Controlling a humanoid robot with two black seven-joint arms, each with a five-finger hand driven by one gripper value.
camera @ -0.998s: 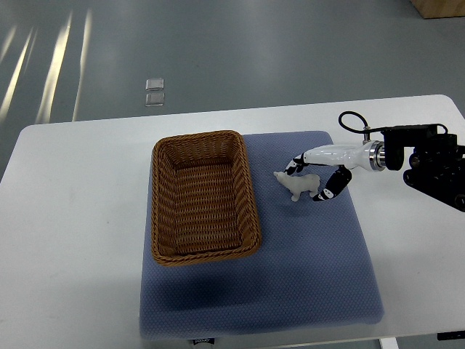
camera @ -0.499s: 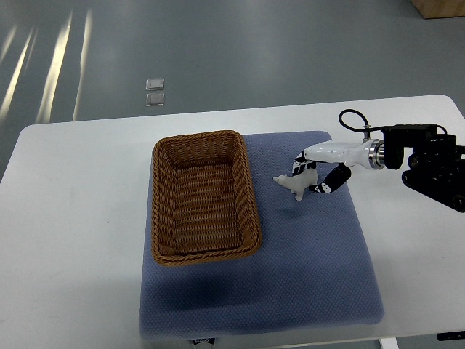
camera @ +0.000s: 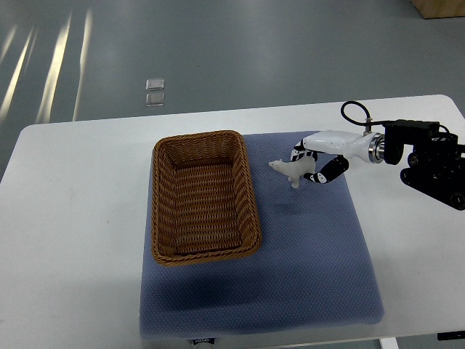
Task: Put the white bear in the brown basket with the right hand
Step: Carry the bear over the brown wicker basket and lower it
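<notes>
**Right hand is holding the white bear beside the basket**

The right hand [camera: 314,161] is reaching in from the 3 o'clock edge, and its fingers [camera: 325,171] are closing narrowly around the back part of the white bear [camera: 291,169]. The bear is sitting over the blue mat [camera: 312,247], at 3 o'clock from the brown basket [camera: 204,196] and near its right rim, with its head pointing to 9 o'clock. I cannot tell if the feet are touching the mat. The basket is lying on the mat, and the mat is covering the white table [camera: 73,218]
</notes>
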